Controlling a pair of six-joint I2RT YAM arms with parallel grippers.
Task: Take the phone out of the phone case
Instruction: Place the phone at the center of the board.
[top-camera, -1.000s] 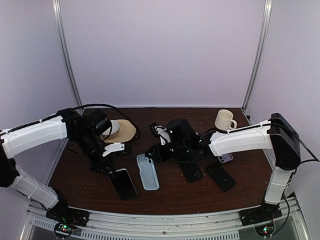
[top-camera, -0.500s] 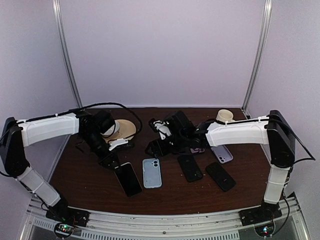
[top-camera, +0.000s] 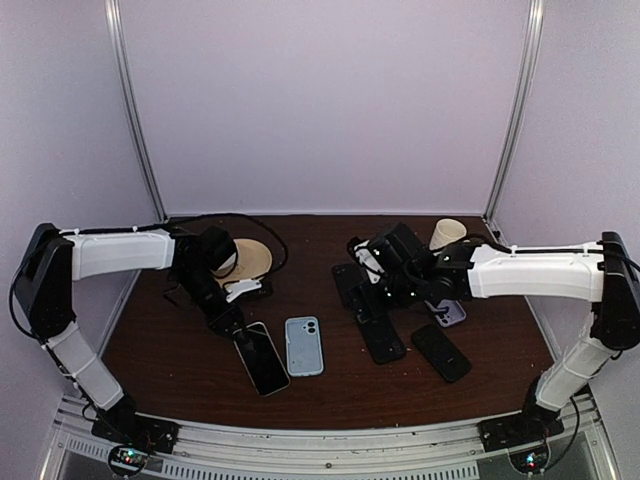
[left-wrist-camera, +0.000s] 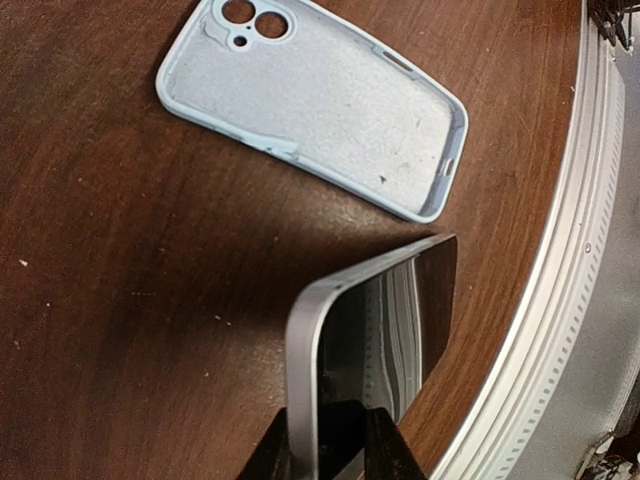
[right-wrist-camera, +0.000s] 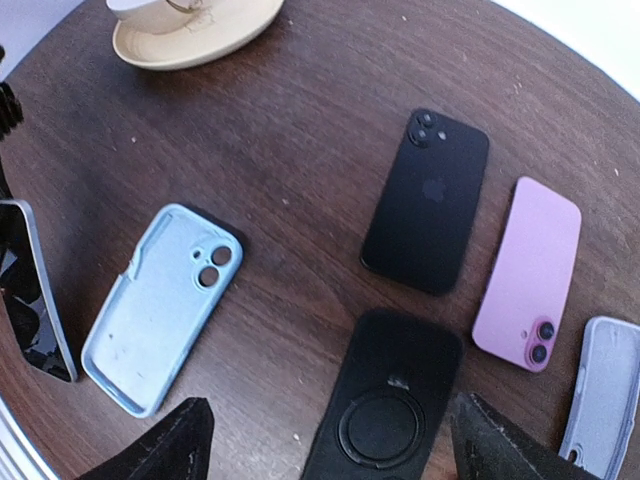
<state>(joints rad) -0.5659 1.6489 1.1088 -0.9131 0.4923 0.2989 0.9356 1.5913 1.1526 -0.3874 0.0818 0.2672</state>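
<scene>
The light blue phone case (top-camera: 304, 346) (left-wrist-camera: 310, 100) (right-wrist-camera: 160, 305) lies empty on the brown table, inner side up. Just left of it the dark phone (top-camera: 262, 357) (left-wrist-camera: 385, 320) (right-wrist-camera: 30, 290) is tilted, its near end down by the table and its far end between the fingers of my left gripper (top-camera: 235, 325) (left-wrist-camera: 328, 445), which is shut on it. My right gripper (top-camera: 375, 290) (right-wrist-camera: 335, 450) is open and holds nothing, hovering over a black ring case (right-wrist-camera: 385, 410) to the right of the blue case.
A black phone (right-wrist-camera: 427, 200), a pink phone (right-wrist-camera: 527, 270) and a grey case (right-wrist-camera: 605, 395) lie right of centre. A saucer (top-camera: 250, 262) stands at the back left, a cream cup (top-camera: 447, 234) at the back right. The metal front rail (left-wrist-camera: 560, 300) runs close beside the phone.
My right gripper has opened, let go of the blue case and drawn back to the right. The case now lies flat. My left gripper has carried the phone slightly right, next to it.
</scene>
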